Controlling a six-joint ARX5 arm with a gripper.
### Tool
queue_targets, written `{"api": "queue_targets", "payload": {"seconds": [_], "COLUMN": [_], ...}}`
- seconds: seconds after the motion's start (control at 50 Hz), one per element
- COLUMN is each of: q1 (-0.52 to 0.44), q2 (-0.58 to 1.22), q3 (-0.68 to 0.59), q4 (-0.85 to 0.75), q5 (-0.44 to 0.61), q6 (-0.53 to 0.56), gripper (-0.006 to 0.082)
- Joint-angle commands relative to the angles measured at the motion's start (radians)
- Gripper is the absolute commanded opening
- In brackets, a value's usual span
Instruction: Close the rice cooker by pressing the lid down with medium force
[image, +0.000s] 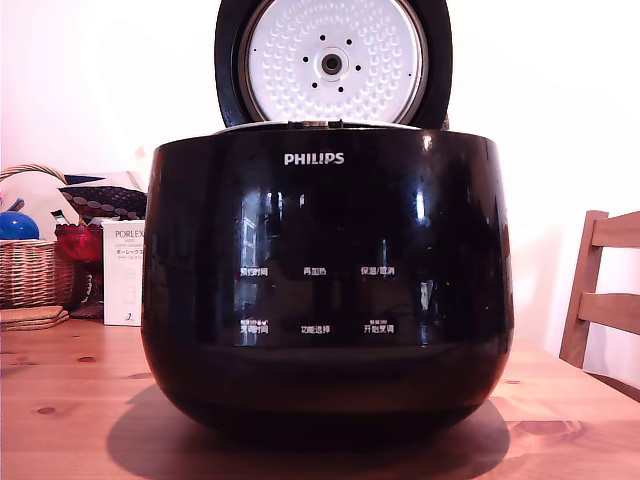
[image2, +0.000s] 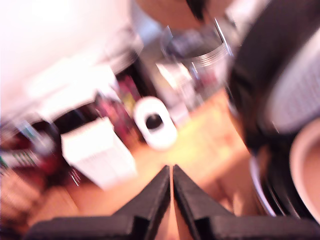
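Note:
The rice cooker (image: 327, 290) is a big glossy black pot with a white PHILIPS logo, filling the middle of the exterior view on a wooden table (image: 60, 410). Its lid (image: 333, 62) stands open and upright behind the body, showing the white dimpled inner plate with a central hub. My gripper does not show in the exterior view. In the blurred wrist view my gripper (image2: 172, 172) has its two dark fingers closed together with nothing between them. The lid's dark rim (image2: 260, 85) lies to one side of the gripper in that view.
A wicker basket (image: 35, 265) with a blue ball and a white box (image: 122, 272) stand at the exterior view's left. A wooden chair (image: 605, 300) is at its right. The wrist view shows blurred clutter, a white roll (image2: 155, 122) and a white box (image2: 97, 150).

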Motion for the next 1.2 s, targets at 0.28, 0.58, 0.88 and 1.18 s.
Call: {"api": "queue_targets", "payload": {"seconds": [0.28,0.58,0.88,1.18], "q1": [0.007,0.004,-0.014,-0.058], "q2": [0.037,0.150,0.257,0.338], "q3": [0.000,0.000,0.000,0.006], "q4": [0.275,0.401,0.498,0.531], "q5": [0.025,0.151,0.259,0.406], "q6": [-0.006,-0.091,-0.203,-0.344], "gripper": [-0.0024,-0.0024,-0.0024,-0.0024]}}
